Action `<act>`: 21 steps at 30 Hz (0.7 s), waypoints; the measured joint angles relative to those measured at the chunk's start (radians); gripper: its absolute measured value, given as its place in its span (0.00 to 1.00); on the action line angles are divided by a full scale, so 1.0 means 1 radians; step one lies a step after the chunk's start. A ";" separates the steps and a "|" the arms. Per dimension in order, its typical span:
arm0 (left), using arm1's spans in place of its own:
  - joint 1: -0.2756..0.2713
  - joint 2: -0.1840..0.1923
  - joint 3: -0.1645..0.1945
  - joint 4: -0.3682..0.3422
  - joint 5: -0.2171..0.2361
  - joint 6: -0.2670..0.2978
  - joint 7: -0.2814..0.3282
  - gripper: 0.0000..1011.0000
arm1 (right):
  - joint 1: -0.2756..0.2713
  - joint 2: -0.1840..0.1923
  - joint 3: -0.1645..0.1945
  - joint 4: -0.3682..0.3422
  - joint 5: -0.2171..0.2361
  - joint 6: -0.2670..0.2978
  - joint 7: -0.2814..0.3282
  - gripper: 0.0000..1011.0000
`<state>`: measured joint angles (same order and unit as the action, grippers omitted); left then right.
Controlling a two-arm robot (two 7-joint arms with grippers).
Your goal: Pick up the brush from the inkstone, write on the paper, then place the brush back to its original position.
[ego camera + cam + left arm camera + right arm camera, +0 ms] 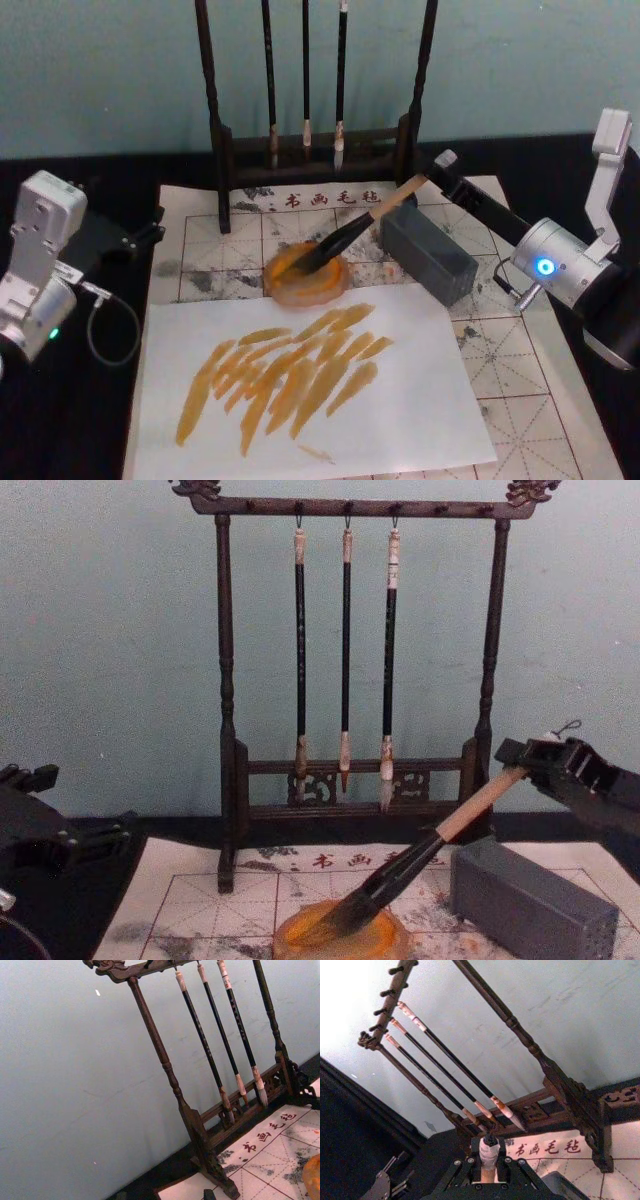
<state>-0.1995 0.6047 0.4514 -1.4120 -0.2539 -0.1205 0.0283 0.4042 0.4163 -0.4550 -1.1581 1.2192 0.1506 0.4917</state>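
The brush (375,215) leans tilted, its dark bristles resting in the orange-stained inkstone (335,287) and its tan handle rising to the back right. My right gripper (440,172) is shut on the handle's top end, seen from the side in the chest view (525,762) and in the right wrist view (489,1165). The paper (520,350) with red grid lines and red characters lies under everything. A plain white sheet (410,410) with several orange strokes covers its front. My left gripper (140,238) is parked at the left, open and holding nothing.
A dark wooden brush rack (225,150) with three thin hanging brushes (345,650) stands at the back, just behind the inkstone. A grey rectangular block (428,255) lies right of the inkstone, under the brush handle. The table around the paper is black.
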 joint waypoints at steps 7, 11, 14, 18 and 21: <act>0.000 0.000 0.000 0.000 0.000 0.000 0.000 0.99 | 0.000 -0.003 0.002 0.013 0.008 0.010 -0.009 0.18; 0.000 0.000 0.000 0.000 0.000 0.000 0.000 0.99 | 0.001 -0.004 0.001 0.022 0.011 0.014 -0.010 0.18; 0.000 0.000 0.000 0.000 0.000 0.000 0.000 0.99 | 0.004 -0.005 0.000 0.029 0.012 0.017 -0.011 0.18; 0.000 0.000 0.000 0.000 0.000 0.000 0.000 0.99 | 0.006 -0.004 0.000 0.038 0.012 0.020 -0.014 0.18; 0.000 0.000 0.000 0.000 0.000 0.000 0.000 0.99 | 0.008 -0.004 0.002 0.044 0.014 0.025 -0.018 0.18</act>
<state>-0.1995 0.6047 0.4514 -1.4120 -0.2539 -0.1205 0.0283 0.4123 0.4124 -0.4535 -1.1146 1.2327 0.1753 0.4741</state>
